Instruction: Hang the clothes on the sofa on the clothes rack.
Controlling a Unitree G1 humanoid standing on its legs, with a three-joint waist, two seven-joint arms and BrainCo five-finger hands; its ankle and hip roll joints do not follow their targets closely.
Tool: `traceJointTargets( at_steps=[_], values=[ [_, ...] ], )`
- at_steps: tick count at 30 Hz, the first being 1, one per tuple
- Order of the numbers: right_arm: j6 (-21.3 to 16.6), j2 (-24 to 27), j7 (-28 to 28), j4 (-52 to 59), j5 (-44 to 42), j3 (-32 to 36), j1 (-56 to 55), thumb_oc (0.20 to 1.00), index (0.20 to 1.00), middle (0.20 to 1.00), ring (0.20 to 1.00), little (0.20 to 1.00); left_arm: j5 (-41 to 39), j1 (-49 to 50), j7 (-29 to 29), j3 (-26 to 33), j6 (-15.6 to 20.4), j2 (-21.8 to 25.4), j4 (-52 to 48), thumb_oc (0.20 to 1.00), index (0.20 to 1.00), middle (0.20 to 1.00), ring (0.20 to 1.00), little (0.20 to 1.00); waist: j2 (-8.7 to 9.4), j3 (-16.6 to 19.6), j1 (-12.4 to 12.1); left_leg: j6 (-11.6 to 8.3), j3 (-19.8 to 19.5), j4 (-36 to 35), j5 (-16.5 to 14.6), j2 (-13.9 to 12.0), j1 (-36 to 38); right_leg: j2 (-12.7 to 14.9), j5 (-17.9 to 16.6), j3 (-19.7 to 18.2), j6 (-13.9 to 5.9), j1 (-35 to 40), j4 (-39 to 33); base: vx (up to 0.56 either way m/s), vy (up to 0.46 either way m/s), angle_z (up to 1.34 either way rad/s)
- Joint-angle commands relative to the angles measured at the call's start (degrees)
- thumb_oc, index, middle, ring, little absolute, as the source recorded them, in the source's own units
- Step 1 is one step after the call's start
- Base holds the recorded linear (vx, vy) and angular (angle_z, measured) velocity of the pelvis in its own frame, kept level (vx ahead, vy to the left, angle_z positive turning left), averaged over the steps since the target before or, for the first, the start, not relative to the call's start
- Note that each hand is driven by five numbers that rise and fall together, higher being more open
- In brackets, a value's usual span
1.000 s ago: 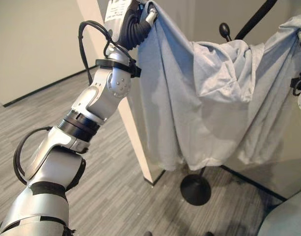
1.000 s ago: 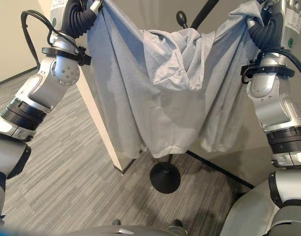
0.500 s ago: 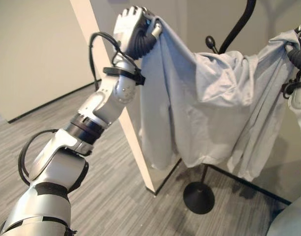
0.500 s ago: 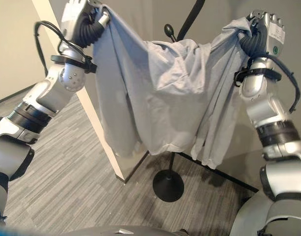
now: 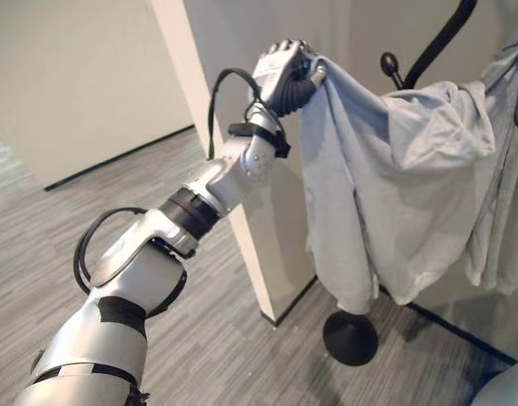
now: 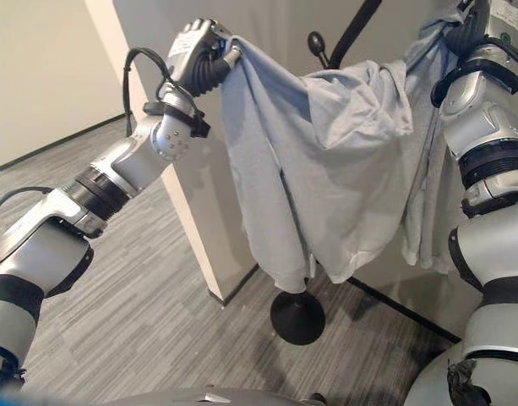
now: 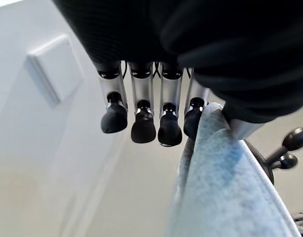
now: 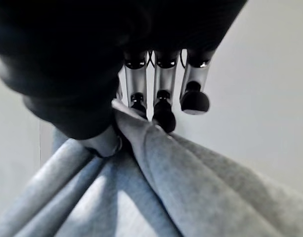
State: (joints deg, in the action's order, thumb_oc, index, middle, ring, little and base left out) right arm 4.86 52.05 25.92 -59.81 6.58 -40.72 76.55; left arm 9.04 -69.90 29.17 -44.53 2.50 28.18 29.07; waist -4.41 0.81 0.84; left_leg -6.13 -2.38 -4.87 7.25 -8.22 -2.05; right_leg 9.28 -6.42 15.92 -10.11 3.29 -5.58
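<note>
A light grey garment (image 6: 326, 161) hangs spread between my two raised hands, its hem well above the floor. My left hand (image 6: 199, 51) is shut on its left top corner, the cloth (image 7: 225, 197) pinched between thumb and fingers (image 7: 144, 128). My right hand (image 6: 488, 19) is shut on the right top corner at the upper right, cloth (image 8: 191, 197) caught under its thumb. The black clothes rack (image 5: 440, 38) stands right behind the garment: a knob hook (image 6: 316, 40) pokes up above the cloth's sagging middle, and its round base (image 6: 297, 317) sits on the floor below.
A beige pillar corner (image 5: 216, 127) stands just left of the rack, close behind my left forearm. Grey plank-patterned floor (image 6: 157, 338) spreads to the left and front. A wall with a black baseboard (image 6: 394, 300) runs behind the rack.
The view has shifted. My left hand has come lower and nearer the rack, my right hand has stayed at about the same height, and the garment hangs narrower, gathered closer to the knob hook.
</note>
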Motion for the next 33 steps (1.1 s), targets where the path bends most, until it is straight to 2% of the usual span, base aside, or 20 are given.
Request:
traceJointTargets(
  at_steps=[1, 11, 18, 26, 33],
  values=[
    [-1.2, 1.7, 0.1, -2.3, -1.2, -4.6, 11.7, 0.2, 0.2, 0.2, 0.2, 0.2, -2.2, -7.7, 1.7, 1.8, 1.1, 1.5, 0.1, 0.2, 0.2, 0.2, 0.2, 0.2, 4.11, -2.6, -2.0, -3.45, 3.1, -0.1, -3.7, 1.0, 1.3, -1.1, 6.3, 2.2, -1.86, 1.9, 0.6, 0.01, -0.033, 0.03],
    [-1.3, -2.4, -4.8, -11.6, 2.1, -10.4, 13.5, 0.2, 0.2, 0.2, 0.2, 0.2, -1.6, -6.3, 1.5, 0.4, 1.5, -1.7, 2.7, 0.2, 0.2, 0.2, 0.2, 0.2, 4.02, -3.3, -4.5, -3.92, 0.1, -0.1, -2.5, 1.7, -0.8, -1.4, 6.8, 5.0, -1.46, 1.9, 0.6, 0.01, -0.03, 0.18],
    [-0.3, -3.8, -9.7, -16.3, 5.0, -10.8, 10.0, 0.2, 0.2, 0.2, 0.2, 0.2, -0.3, -5.4, 0.4, 0.2, 1.8, -4.9, 2.2, 0.2, 0.2, 0.2, 0.2, 0.2, 3.27, -3.6, -6.3, -4.16, -2.0, -0.1, -1.9, 2.7, -2.1, -1.2, 7.3, 7.0, -1.4, 2.4, 0.6, 0.01, -0.02, 0.16],
    [-1.4, -5.5, -15.8, -17.2, 7.9, -10.5, 2.5, 0.2, 0.2, 0.2, 0.2, 0.2, 0.5, -2.8, -1.7, 1.6, 2.2, -5.2, 0.6, 0.2, 0.2, 0.2, 0.2, 0.2, 3.01, -4.0, -6.7, -4.1, -2.8, -0.1, -2.0, 2.9, -2.3, -1.0, 7.5, 7.9, -1.39, 2.6, 0.6, 0.0, 0.0, 0.02],
    [-2.5, -6.2, -18.9, -16.0, 7.8, -10.0, -0.8, 0.2, 0.2, 0.2, 0.2, 0.2, 1.8, -0.4, -3.5, 1.8, 1.7, -5.0, 1.7, 0.2, 0.2, 0.2, 0.2, 0.2, 3.0, -4.4, -6.5, -4.01, -2.5, -0.1, -2.0, 2.8, -2.2, -1.0, 7.5, 7.6, -1.37, 2.6, 0.6, 0.0, 0.0, 0.0]
  ],
)
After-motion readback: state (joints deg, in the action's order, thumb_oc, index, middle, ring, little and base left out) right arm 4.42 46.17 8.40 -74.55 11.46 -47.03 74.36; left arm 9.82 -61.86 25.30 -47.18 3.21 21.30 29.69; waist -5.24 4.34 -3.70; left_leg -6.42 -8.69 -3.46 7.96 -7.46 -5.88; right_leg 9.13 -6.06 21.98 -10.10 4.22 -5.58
